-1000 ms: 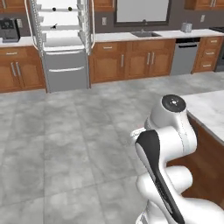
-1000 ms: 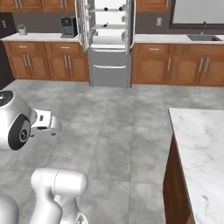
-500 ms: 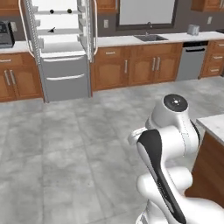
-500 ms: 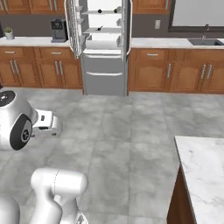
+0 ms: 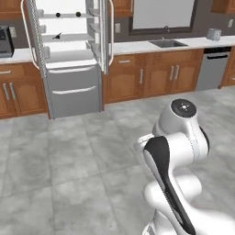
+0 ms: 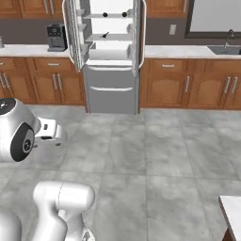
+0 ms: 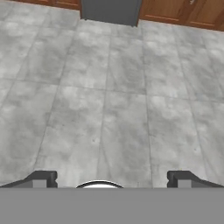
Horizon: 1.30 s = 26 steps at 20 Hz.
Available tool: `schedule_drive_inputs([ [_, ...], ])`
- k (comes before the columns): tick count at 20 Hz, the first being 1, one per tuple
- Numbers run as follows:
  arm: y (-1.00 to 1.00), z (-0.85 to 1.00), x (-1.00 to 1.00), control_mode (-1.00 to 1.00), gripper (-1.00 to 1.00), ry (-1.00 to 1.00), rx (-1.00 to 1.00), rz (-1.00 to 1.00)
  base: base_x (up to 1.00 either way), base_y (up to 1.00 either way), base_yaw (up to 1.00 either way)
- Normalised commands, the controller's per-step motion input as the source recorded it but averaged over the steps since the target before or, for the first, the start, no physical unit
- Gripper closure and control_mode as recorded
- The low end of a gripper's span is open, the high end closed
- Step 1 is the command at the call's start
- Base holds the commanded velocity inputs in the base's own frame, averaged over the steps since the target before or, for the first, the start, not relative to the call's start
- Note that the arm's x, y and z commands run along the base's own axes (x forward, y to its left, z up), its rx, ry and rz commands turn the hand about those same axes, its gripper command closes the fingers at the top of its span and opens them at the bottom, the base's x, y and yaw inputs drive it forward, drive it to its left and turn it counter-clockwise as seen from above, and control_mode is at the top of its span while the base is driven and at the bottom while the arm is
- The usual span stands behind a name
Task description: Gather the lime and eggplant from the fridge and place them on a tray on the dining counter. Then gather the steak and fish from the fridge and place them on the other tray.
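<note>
The fridge (image 5: 72, 55) stood against the far wall with both upper doors swung wide, its white inside lit and its two grey drawers shut below. On the top shelf sat two small dark round things (image 5: 68, 14), well apart; they were too small to say which was the lime or the eggplant, though one may have been the eggplant. A thin dark sliver (image 5: 57, 35) lay on the next shelf down, perhaps the fish or steak. In the right base view the same fridge (image 6: 111, 56) showed these dots at the same shelf heights.

The arm (image 5: 176, 151) was folded up over the grey tiled floor (image 5: 73, 170), far from the fridge. In the hand view the gripper (image 7: 112, 179) pointed down at bare floor tiles, its fingertips (image 7: 41, 178) spread wide with nothing between them.

Wooden cabinets flanked the fridge under a white counter (image 5: 151, 46), which carried a sink (image 5: 167, 43); a coffee machine (image 6: 56, 37) stood on the other side. A corner of the marble dining counter (image 6: 231, 212) showed at the lower right of the right base view
</note>
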Motion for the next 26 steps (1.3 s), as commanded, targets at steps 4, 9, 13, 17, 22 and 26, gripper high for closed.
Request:
schedule_drive_inputs([
  [4,0.0,0.0,0.0,1.0,-1.0,0.0,0.0,0.0,1.0,0.19,0.04],
  [9,0.0,0.0,0.0,1.0,-1.0,0.0,0.0,0.0,1.0,0.0,0.13],
  [13,0.0,0.0,0.0,1.0,-1.0,0.0,0.0,0.0,1.0,0.02,0.12],
  [17,0.0,0.0,0.0,1.0,-1.0,0.0,0.0,0.0,1.0,0.0,0.08],
  [22,0.0,0.0,0.0,1.0,-1.0,0.0,0.0,0.0,1.0,0.0,0.02],
  [26,0.0,0.0,0.0,1.0,-1.0,0.0,0.0,0.0,1.0,0.0,0.0],
])
